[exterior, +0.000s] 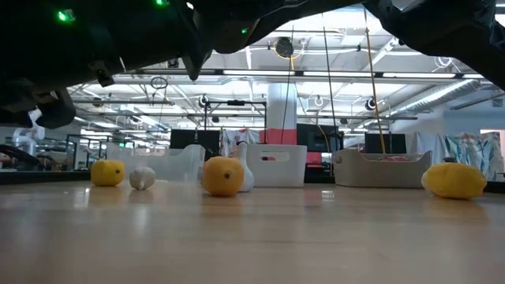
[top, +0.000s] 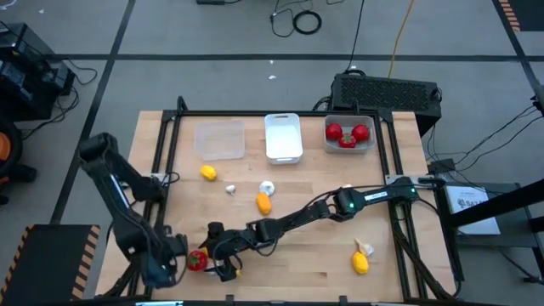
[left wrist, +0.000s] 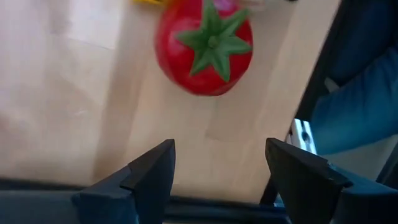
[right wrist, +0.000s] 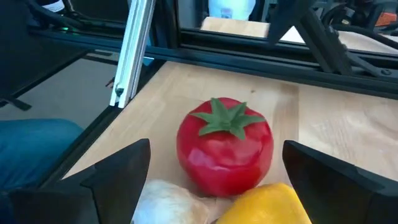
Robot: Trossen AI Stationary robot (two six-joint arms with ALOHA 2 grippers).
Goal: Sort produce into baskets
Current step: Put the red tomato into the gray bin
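A tomato [top: 197, 260] lies on the counter [top: 306, 255] near its front left corner, with a lemon [right wrist: 267, 202] and a garlic bulb [right wrist: 171, 200] touching it on the side nearer the right claw [right wrist: 211, 171]. That claw is held wide open just short of the three pieces, and nothing is gripped in it. The left claw [left wrist: 217, 165] is also open and empty, and is pointed down at the same tomato from the other side.

The tomato is judged to be a light, hard, smooth toy, likely to roll or slip if pinched off centre. It is best taken across its widest part, below the green top. The crowding lemon and bulb may be nudged by a finger.

Three tomatoes are already held in the grey tray [top: 348, 146] at the back right. The clear tray [top: 220, 139] and white tray [top: 283, 138] appear empty. Other lemons and bulbs are scattered mid-counter.
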